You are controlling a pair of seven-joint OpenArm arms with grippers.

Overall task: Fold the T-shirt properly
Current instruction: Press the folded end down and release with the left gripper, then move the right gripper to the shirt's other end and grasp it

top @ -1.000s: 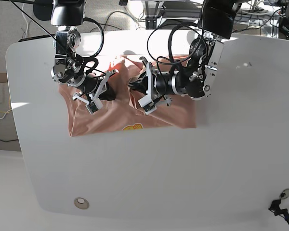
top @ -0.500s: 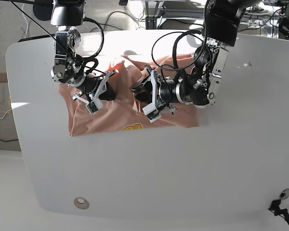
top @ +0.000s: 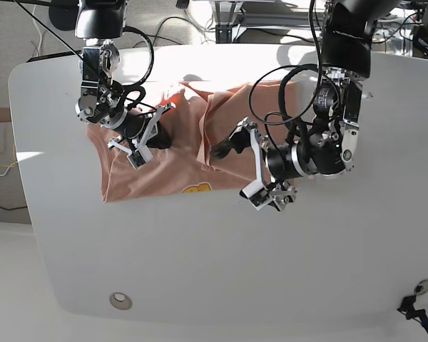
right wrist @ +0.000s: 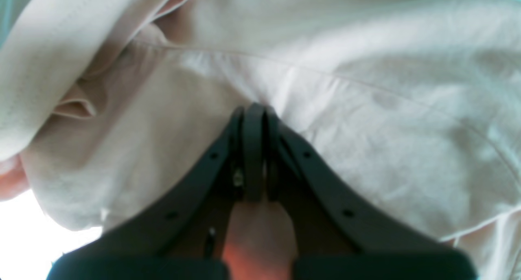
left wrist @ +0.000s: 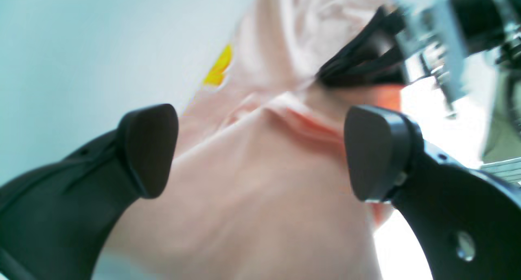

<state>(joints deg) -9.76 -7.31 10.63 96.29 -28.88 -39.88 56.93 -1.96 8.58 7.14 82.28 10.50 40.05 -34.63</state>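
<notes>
**A:** Base view, biggest thing first: 1 white table [top: 221,271], and 1 T-shirt [top: 171,153] bunched across the upper-middle of the frame, long axis running left to right, yellow print [top: 197,189] peeking out at its lower edge.

**B:** And the 2 arms?

**A:** Right gripper [top: 139,146] sits upper left of the frame, right on the shirt's left half. In its wrist view the jaws are pressed together with pink cloth pinched between them, so it's holding the T-shirt [right wrist: 325,88]. Left gripper [top: 251,164] is center-right, jaws spread wide, nothing in them, over the shirt's right half.

**B:** So what does the next move hinge on?

**A:** My guess: most of the cloth lies up and to the left of the left gripper, and the left wrist view shows fabric [left wrist: 260,182] directly between the 2 pads [left wrist: 150,149]. The left one has to re-grab; the right one's already anchored.
</notes>
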